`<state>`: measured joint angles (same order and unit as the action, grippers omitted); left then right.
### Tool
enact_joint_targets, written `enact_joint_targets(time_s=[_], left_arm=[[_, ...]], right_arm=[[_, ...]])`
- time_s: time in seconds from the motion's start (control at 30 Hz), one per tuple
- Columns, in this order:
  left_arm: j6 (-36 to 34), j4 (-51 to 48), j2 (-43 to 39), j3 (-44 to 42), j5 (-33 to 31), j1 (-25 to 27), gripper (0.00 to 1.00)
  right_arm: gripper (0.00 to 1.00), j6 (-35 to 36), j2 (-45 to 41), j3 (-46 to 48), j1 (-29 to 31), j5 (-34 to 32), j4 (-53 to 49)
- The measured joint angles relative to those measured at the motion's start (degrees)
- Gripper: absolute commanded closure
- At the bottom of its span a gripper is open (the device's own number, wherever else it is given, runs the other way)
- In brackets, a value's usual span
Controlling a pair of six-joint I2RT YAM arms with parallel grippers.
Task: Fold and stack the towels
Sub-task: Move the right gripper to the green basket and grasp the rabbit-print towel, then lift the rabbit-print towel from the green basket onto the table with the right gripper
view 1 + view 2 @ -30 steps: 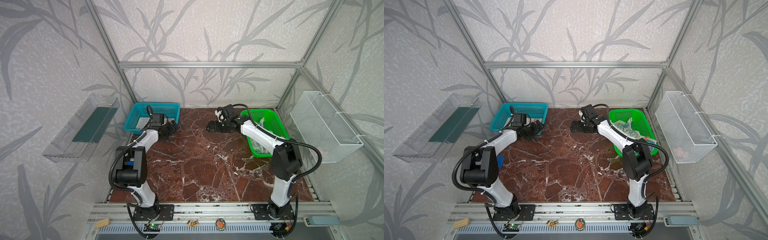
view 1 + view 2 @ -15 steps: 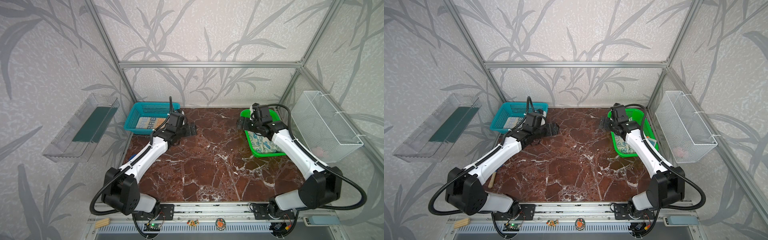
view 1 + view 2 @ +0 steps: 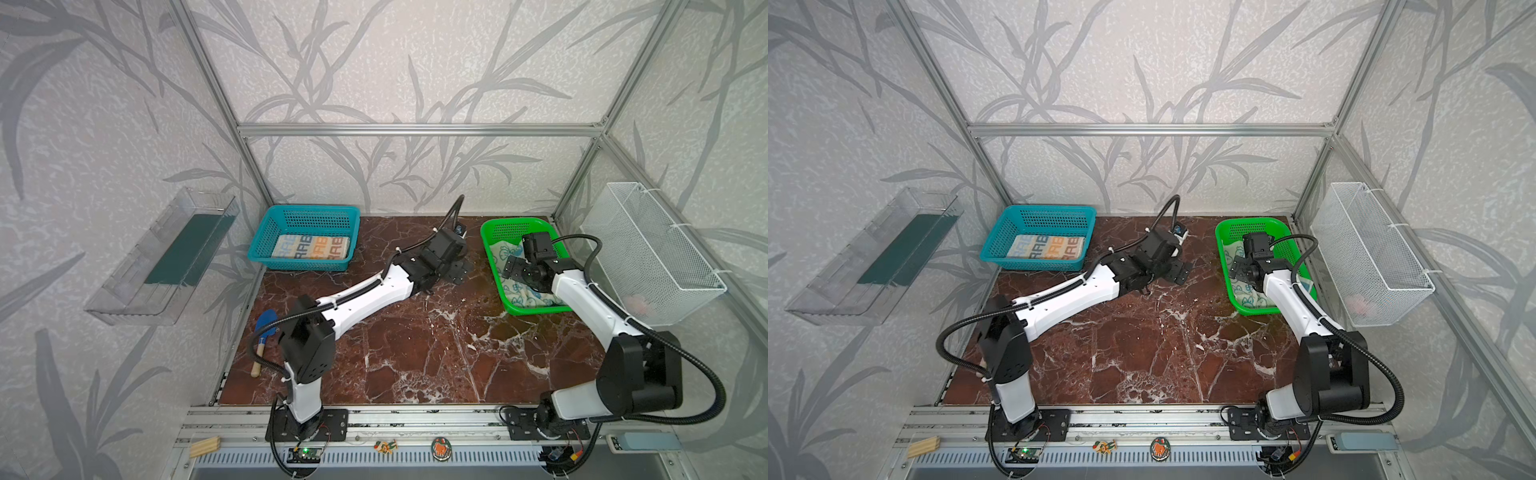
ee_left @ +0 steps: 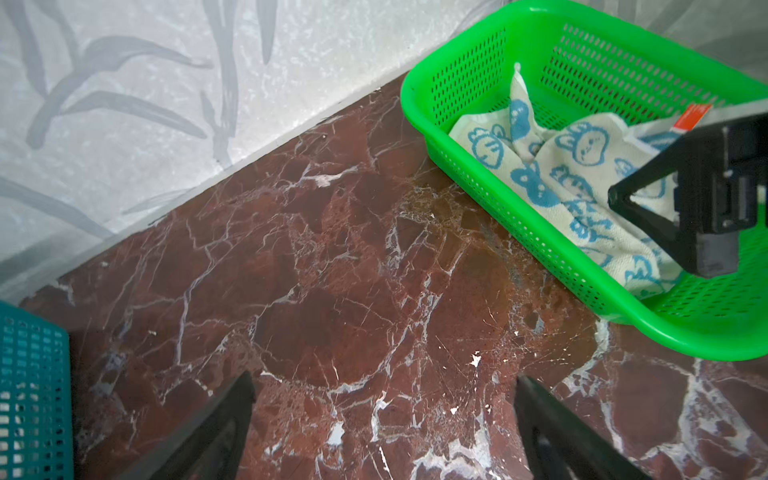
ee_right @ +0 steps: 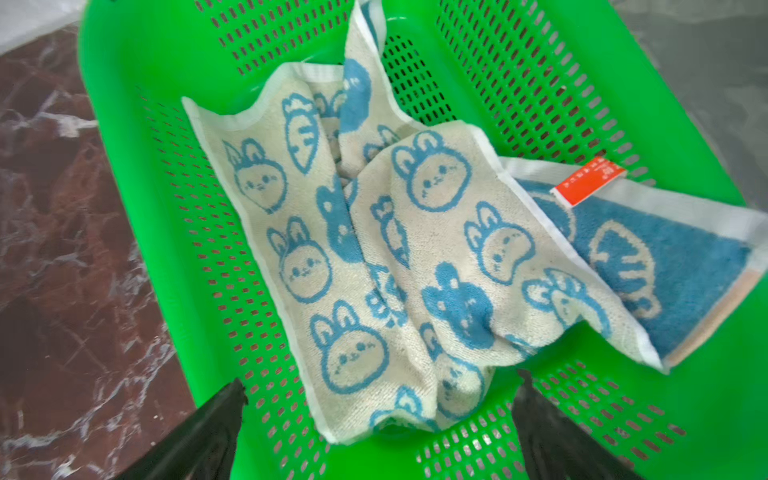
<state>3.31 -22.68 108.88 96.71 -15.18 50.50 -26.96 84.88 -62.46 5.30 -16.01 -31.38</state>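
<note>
A cream towel with blue bunnies (image 5: 436,232) lies crumpled in the green basket (image 5: 145,62) at the back right, seen in both top views (image 3: 505,251) (image 3: 1246,295) and in the left wrist view (image 4: 552,174). A striped "RABBIT" towel (image 3: 311,247) (image 3: 1047,247) lies folded flat in the teal basket (image 3: 307,210) at the back left. My right gripper (image 5: 379,378) (image 3: 509,270) hangs open just above the bunny towel's near end, holding nothing. My left gripper (image 4: 384,376) (image 3: 461,270) stands open over bare marble, just left of the green basket (image 4: 469,75).
A blue scoop with a wooden handle (image 3: 264,332) lies at the table's left edge. A white wire basket (image 3: 652,253) hangs on the right wall and a clear tray (image 3: 166,257) on the left wall. The teal basket's corner (image 4: 33,395) shows in the left wrist view.
My left arm has stretched from beside the teal basket across to the green basket's left side. My right gripper has swung from the table's back middle to over the green basket.
</note>
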Motion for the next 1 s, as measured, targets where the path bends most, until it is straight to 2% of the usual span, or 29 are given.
enact_joint_targets(time_s=[0.1,0.27,0.33,0.57,0.63,0.83,1.0], left_arm=[[-4.92,-2.69,6.19,7.41,-3.43,2.03,0.01],[-8.76,-5.77,13.42,16.44,-9.03,3.58,0.01],[-9.53,-6.47,14.32,17.05,-10.03,3.56,0.01],[-10.88,-6.08,14.60,17.03,-10.78,3.43,0.01],[-10.86,-5.99,14.82,17.03,-10.73,3.45,0.01],[-9.68,-6.64,16.59,17.05,-10.40,3.45,0.01],[-8.46,-7.56,16.98,17.05,-10.47,3.45,0.01]], right_arm=[[0.01,0.00,3.06,0.00,-1.46,-0.52,-0.02],[0.01,0.17,7.91,-0.42,-3.23,0.55,-0.26],[0.00,0.33,10.21,-1.46,-3.98,1.70,-0.85],[0.13,0.61,17.16,-3.76,-6.10,6.86,-1.01],[0.22,0.68,18.36,-3.78,-6.25,7.80,-0.98],[0.69,1.05,19.63,-3.82,-6.56,10.47,-0.15],[0.92,1.25,19.12,-4.33,-6.56,11.23,-0.02]])
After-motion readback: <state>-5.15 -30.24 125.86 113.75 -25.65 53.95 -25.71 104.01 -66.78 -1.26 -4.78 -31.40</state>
